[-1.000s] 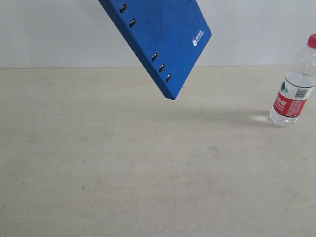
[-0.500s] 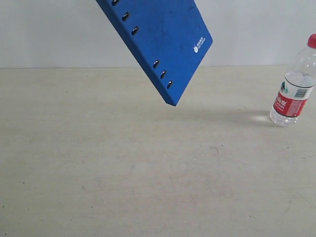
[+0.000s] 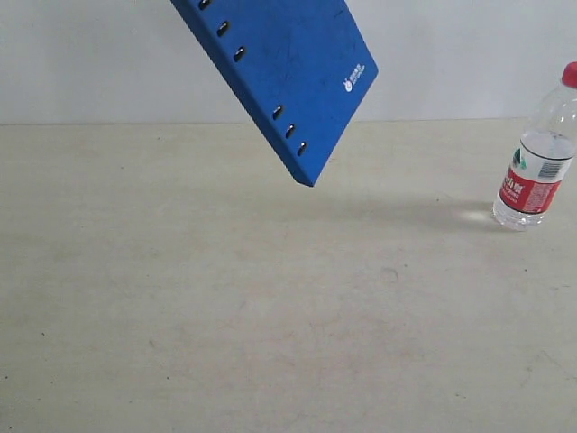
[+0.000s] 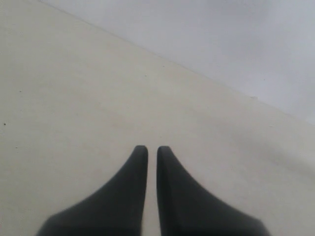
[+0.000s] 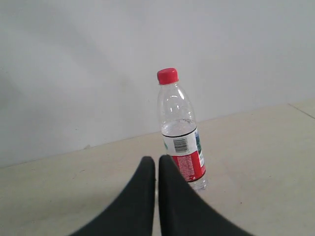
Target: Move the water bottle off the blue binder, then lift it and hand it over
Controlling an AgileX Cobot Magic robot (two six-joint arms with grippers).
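The blue binder (image 3: 288,63) hangs tilted in the air at the top middle of the exterior view, its lowest corner above the table; its upper part is cut off by the frame, and what holds it is out of view. The water bottle (image 3: 536,162) stands upright on the table at the far right, well apart from the binder. In the right wrist view the bottle (image 5: 179,137) stands just beyond my right gripper (image 5: 157,158), which is shut and empty. My left gripper (image 4: 152,147) is shut over bare table. Neither gripper shows in the exterior view.
A beige table (image 3: 225,316) runs back to a white wall (image 3: 469,54). Nothing but the bottle stands on it in these views.
The binder dipped slightly, then shifted a little to the left and up. The bottle has not moved.
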